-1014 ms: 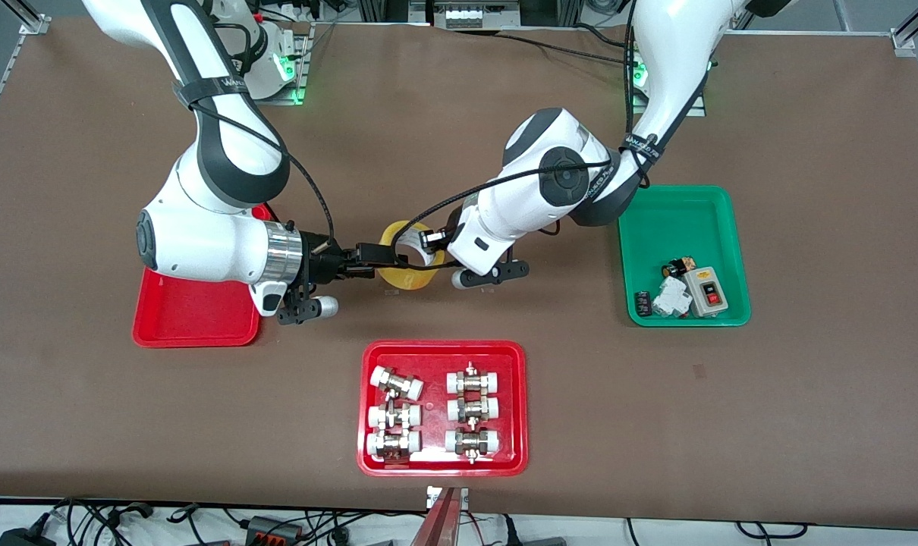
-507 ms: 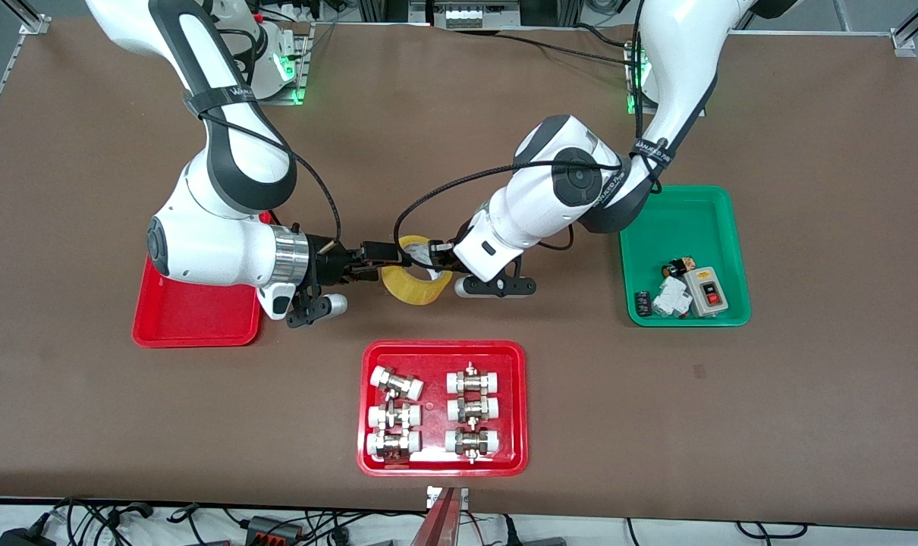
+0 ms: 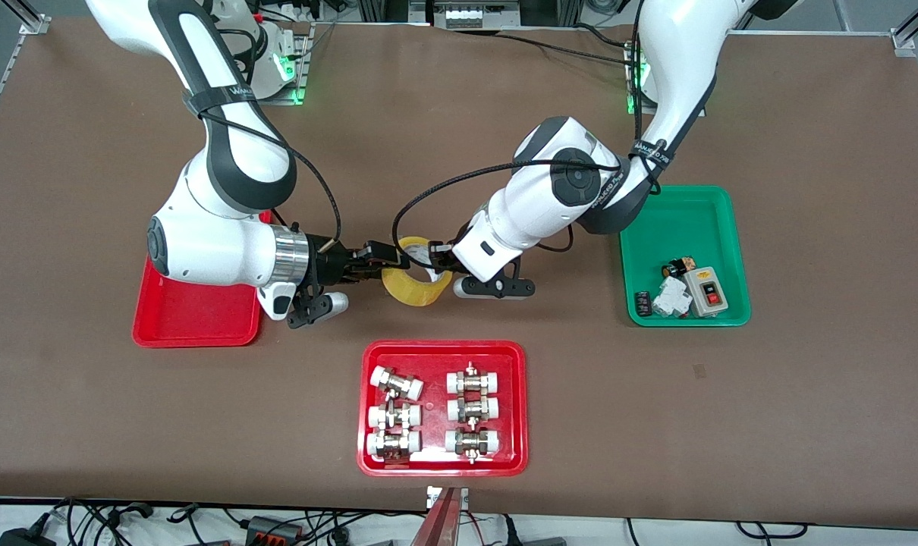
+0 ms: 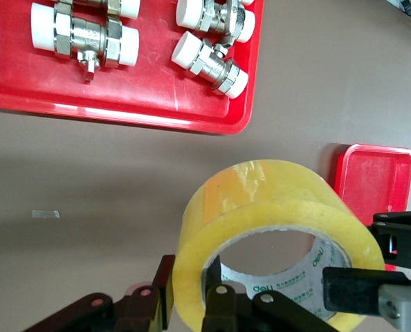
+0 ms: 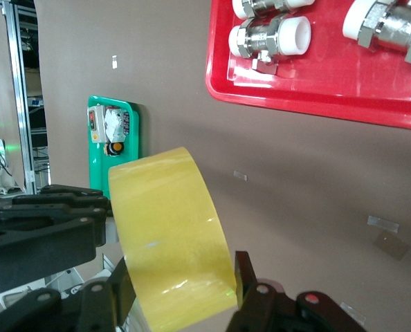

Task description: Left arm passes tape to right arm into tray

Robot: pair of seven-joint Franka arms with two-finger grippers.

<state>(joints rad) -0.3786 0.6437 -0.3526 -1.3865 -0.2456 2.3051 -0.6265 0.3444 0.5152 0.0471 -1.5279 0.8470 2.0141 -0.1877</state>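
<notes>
Tape (image 3: 417, 282) between both claws, above table (image 3: 808, 394); tray (image 3: 193, 315) toward right arm's end.

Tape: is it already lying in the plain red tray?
No, the tape is held above the table by the left gripper, apart from the plain red tray.

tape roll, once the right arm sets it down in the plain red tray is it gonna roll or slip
The tape is a smooth, glossy ring, so it may slip somewhat in a grip. The left gripper pinches its wall without visibly deforming it, so it is probably stiff. Set on edge in the tray it could roll; laid flat it should stay.
</notes>
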